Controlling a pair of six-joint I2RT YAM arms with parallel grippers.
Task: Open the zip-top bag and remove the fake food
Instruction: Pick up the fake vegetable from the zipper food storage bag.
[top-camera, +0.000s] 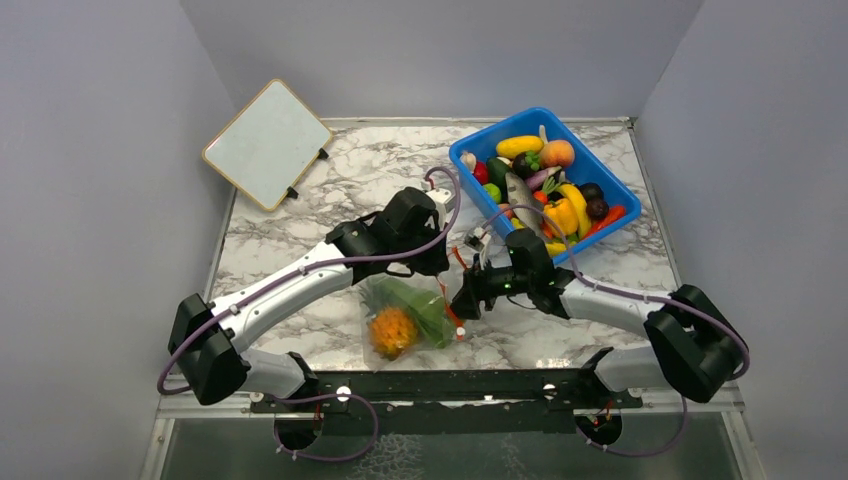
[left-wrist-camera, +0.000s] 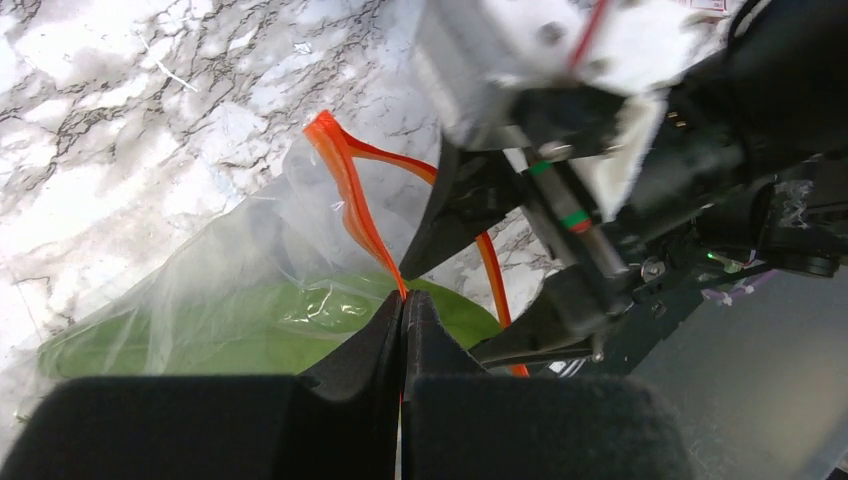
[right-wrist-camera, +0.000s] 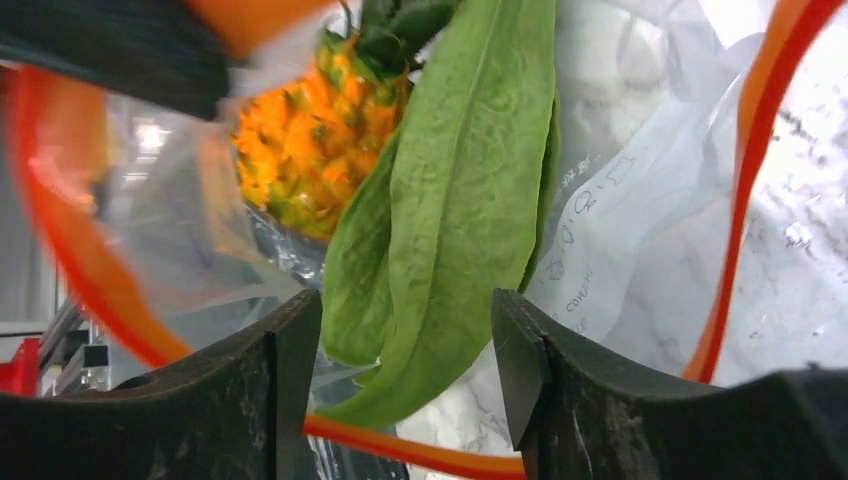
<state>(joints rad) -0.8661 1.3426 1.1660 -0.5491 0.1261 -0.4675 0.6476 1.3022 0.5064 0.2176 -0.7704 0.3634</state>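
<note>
Top external view hides the left fingertips behind the wrist. The left gripper is pinched tight on the zip-top bag at its red-orange strip — the right gripper stands parted, straddling the green leaf.

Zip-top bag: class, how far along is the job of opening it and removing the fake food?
Done: the mouth of the zip-top bag gapes, its zip strip spread into a loop. In hand: the left gripper is shut on that strip; the right gripper, open, straddles the green leaf at the mouth. Left: leaf and orange pineapple lie inside, not yet removed.
</note>
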